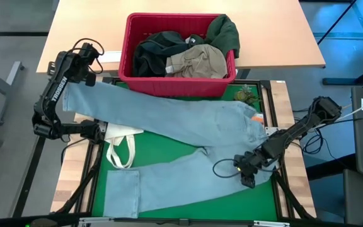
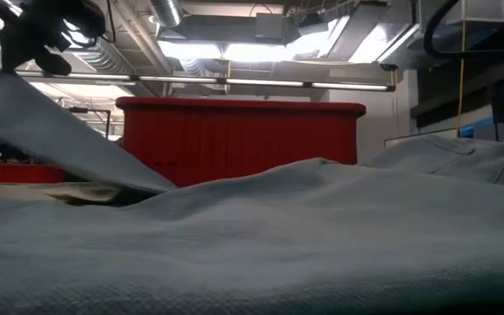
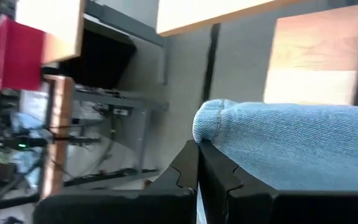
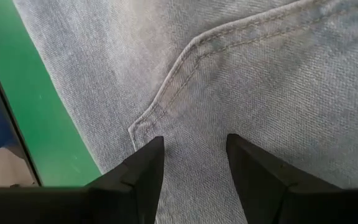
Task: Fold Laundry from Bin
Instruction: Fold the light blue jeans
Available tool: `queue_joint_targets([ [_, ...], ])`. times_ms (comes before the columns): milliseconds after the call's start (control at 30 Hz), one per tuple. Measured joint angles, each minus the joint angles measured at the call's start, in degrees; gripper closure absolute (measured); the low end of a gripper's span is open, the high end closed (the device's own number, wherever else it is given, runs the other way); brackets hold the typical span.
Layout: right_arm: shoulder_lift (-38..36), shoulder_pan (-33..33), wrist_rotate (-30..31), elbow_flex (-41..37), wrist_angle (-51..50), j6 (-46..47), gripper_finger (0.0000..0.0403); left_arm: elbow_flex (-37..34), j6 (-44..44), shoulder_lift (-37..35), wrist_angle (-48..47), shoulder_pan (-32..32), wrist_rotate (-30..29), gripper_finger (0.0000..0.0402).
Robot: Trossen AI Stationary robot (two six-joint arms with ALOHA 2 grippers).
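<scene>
High view: jeans (image 1: 188, 135) spread over green mat (image 1: 175, 151) before red bin (image 1: 176, 55), left gripper (image 1: 88, 58) pinching one leg end aloft; low: bin (image 2: 239, 140) behind denim; left wrist: fingers (image 3: 185, 177) clamped on hem; right wrist: right gripper (image 4: 194, 155) spread wide over denim.

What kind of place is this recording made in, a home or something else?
Probably a lab or workshop, not a home. Bare ceiling ducts and strip lights hang overhead, and the red slotted plastic bin sits between a green work mat and a plain wooden desk.
</scene>
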Motion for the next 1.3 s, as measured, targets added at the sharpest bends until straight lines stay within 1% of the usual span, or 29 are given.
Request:
queue_joint_targets([
  [233, -0.1, -0.1, -0.1, 0.3, 1.9, 0.1, 0.0224, 0.0, 0.9, 0.0, 0.0, 0.0, 0.0, 0.0401],
  [333, -0.6, -0.1, 0.2, 3.4, 1.0, -1.2, 0.0224, 0.0, 0.9, 0.0, 0.0, 0.0, 1.4, 0.0401],
  [433, -0.7, -0.1, 2.2, 7.3, 0.3, -4.9, 0.0224, 0.0, 0.9, 0.0, 0.0, 0.0, 4.7, 0.0401],
  [567, -0.7, -0.2, 6.4, 11.8, -0.4, -10.6, 0.0224, 0.0, 0.9, 0.0, 0.0, 0.0, 11.8, 0.0402],
  [667, -0.7, -1.0, 8.6, 14.3, -3.3, -13.4, 0.0224, 0.0, 1.0, 0.0, 0.0, 0.0, 17.7, 0.0401],
  [900, -0.8, -5.4, 9.1, 16.2, -5.1, -17.7, 0.0224, 0.0, 1.8, 0.0, 0.1, -0.7, 32.5, 0.0402],
  [1133, -0.8, -8.8, 9.1, 16.2, -5.1, -21.0, 0.0224, 0.0, 2.6, 0.0, 0.1, -3.9, 50.4, 0.0401],
  [1300, -0.8, -10.2, 9.1, 16.2, -5.0, -22.6, 0.0224, 0.0, 0.8, 0.0, 1.3, -7.4, 59.1, 0.0402],
])
